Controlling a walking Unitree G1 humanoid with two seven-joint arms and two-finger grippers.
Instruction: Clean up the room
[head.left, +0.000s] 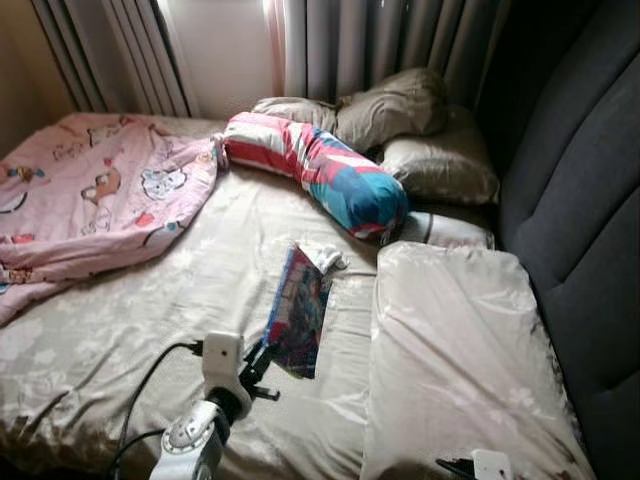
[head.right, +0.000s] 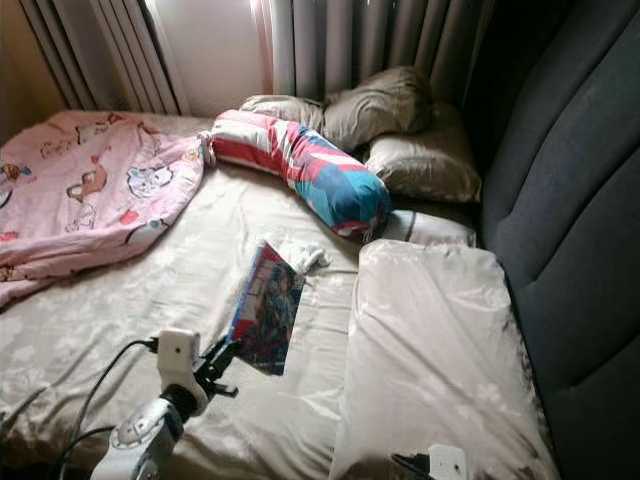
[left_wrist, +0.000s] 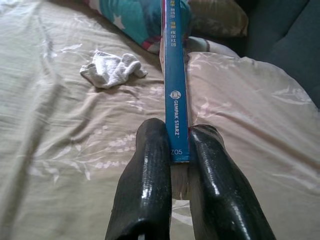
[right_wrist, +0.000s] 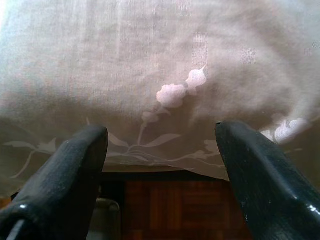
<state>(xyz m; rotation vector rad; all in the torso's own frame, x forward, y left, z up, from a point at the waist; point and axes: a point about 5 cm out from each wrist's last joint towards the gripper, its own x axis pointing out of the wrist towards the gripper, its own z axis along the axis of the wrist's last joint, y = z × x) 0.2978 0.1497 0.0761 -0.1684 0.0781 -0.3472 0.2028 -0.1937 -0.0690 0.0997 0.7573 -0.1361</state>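
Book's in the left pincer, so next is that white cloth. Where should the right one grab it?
Pinch the crumpled white cloth from straight above at its raised, bunched middle. It lies loose on the bed sheet just beyond the book, and its edges look too flat to catch.

pink blanket (head.left: 90, 200) cut off at frame edge, book (left_wrist: 176, 75) cover at a slant, in view
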